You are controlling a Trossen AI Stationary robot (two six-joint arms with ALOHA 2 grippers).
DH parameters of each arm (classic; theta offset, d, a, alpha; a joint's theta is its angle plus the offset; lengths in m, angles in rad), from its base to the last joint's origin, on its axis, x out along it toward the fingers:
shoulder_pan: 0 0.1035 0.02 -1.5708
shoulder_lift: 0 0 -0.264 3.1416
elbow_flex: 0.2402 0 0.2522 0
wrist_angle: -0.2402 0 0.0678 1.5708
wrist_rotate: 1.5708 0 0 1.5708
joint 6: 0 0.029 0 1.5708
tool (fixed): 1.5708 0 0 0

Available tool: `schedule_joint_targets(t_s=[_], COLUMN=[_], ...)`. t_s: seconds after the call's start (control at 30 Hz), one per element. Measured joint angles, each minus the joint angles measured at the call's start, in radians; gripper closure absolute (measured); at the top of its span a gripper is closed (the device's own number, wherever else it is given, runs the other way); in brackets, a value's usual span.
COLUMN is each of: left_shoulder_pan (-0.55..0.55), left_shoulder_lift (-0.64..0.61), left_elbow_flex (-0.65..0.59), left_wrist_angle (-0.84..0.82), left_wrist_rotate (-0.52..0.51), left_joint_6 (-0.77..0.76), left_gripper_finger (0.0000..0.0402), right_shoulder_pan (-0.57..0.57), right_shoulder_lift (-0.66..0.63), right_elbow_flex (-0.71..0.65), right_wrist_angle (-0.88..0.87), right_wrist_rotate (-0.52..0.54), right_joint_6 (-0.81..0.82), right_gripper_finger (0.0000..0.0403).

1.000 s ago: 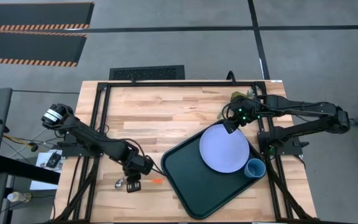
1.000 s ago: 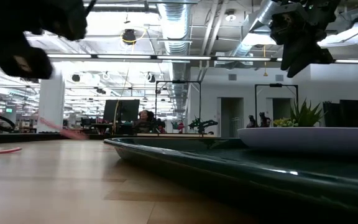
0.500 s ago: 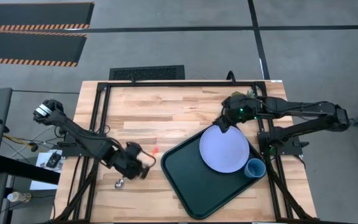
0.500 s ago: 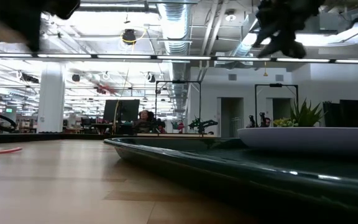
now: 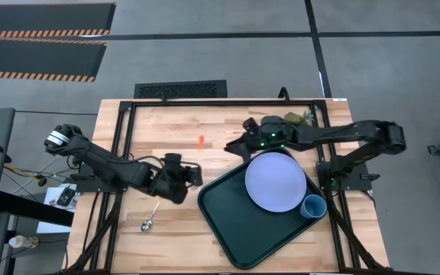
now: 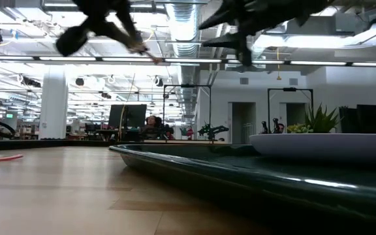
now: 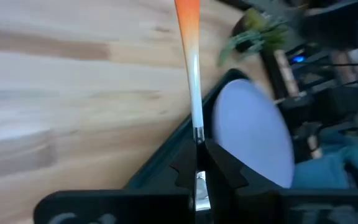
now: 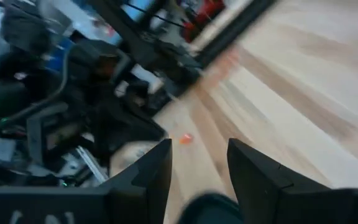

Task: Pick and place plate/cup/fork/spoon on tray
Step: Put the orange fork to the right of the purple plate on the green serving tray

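My left gripper point(image 5: 194, 173) hovers just left of the dark tray point(image 5: 231, 221), shut on the fork point(image 5: 202, 141). The fork's orange handle point(image 7: 188, 18) points toward the far edge. The spoon point(image 5: 149, 221) lies flat on the wood near the near-left edge, its bowl nearest the edge. The pale blue plate point(image 5: 276, 182) and the blue cup point(image 5: 312, 206) sit on the tray. My right gripper point(image 5: 234, 145) is open and empty above the wood, off the tray's far-left corner; its fingers show apart in the right wrist view point(image 8: 199, 165). My left gripper pinches the fork's metal end point(image 7: 197, 138) between its two fingers. The fork runs on along the fingers, shaft and orange handle sticking out past the fingertips. It is lifted clear of the table. The tines are hidden between the fingers.
A small green plant point(image 5: 296, 118) stands at the far right of the table. Black frame rails point(image 5: 128, 137) run along the table's left, far and right sides. Bare wood point(image 5: 174, 134) lies between the arms at the far left.
My left gripper has risen from the near edge beside the spoon and gone toward the far edge and the tray, carrying the fork. The fork's handle has swung from pointing right to pointing far. My right gripper has gone from the plate's far rim toward the table's left.
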Motion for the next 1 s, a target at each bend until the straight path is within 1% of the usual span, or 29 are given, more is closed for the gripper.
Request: schedule_joint_targets(t_s=[0.13, 0.33, 0.4, 0.53, 0.6, 0.7, 0.8, 1.0], left_shoulder_pan=[0.033, 0.072, 0.085, 0.107, 0.116, 0.123, 0.123, 0.123], left_shoulder_lift=[0.024, 0.024, 0.024, 0.041, 0.046, 0.055, 0.057, 0.06], left_elbow_flex=[0.0, 0.0, 0.0, 0.0, 0.001, -0.001, 0.002, 0.001], left_wrist_angle=[0.102, 0.113, 0.143, 0.197, 0.218, 0.208, 0.216, 0.216], left_wrist_rotate=[-0.024, -0.052, -0.05, -0.028, -0.026, -0.014, -0.011, -0.011], left_joint_6=[0.067, 0.102, 0.133, 0.196, 0.21, 0.212, 0.215, 0.216], left_gripper_finger=[0.0401, 0.0401, 0.0401, 0.0401, 0.0401, 0.0401, 0.0401, 0.0401], right_shoulder_pan=[-0.004, -0.029, -0.037, -0.058, -0.069, -0.087, -0.095, -0.106], right_shoulder_lift=[0.084, 0.162, 0.183, 0.223, 0.251, 0.27, 0.282, 0.282], right_elbow_flex=[0.0, 0.001, 0.007, 0.053, 0.08, 0.108, 0.125, 0.138], right_wrist_angle=[0.093, 0.198, 0.217, 0.222, 0.221, 0.209, 0.209, 0.161], right_wrist_rotate=[-0.001, 0.0, -0.001, -0.004, -0.022, -0.058, -0.068, -0.057], right_joint_6=[0.015, 0.033, 0.033, 0.025, 0.025, 0.025, 0.025, 0.023], right_gripper_finger=[0.022, 0.0222, 0.0222, 0.0223, 0.0223, 0.0223, 0.0225, 0.0242])
